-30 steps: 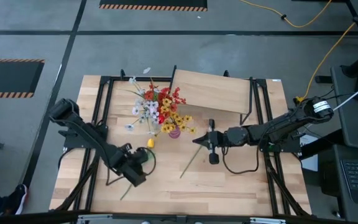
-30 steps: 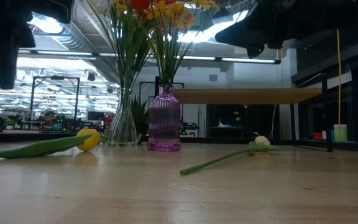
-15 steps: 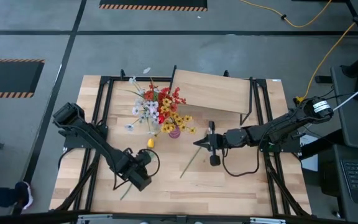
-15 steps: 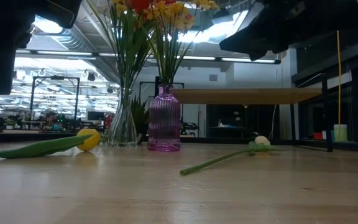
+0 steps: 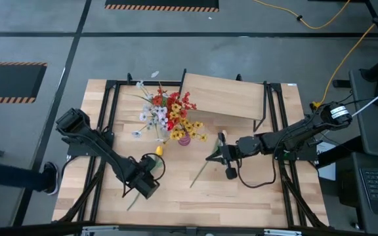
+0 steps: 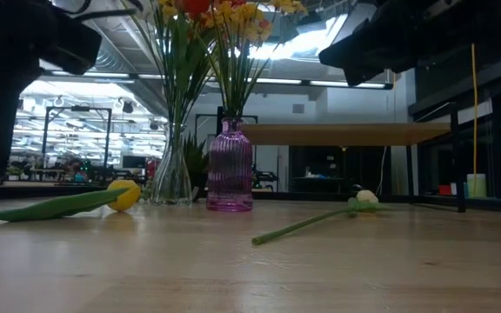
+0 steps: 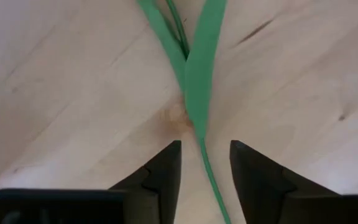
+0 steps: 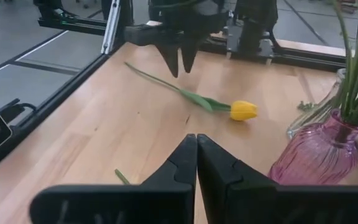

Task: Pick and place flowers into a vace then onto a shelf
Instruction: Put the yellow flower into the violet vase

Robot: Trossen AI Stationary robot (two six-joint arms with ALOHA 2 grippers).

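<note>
Wooden tabletop (image 5: 241,190): left tool (image 7: 204,163) spread astride tulip stem (image 7: 211,180); right tool (image 8: 196,155) pressed together.

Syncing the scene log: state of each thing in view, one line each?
left gripper: open, fingers either side of the yellow tulip's stem
right gripper: shut, empty, above table
yellow tulip: lying flat on table
white flower: lying on table
pink vase: upright, holding flowers
clear vase: upright, holding flowers
shelf: bare

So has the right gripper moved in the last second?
Yes. In the high view the right gripper, fingers shut, has edged down the picture, away from the pink vase.
</note>
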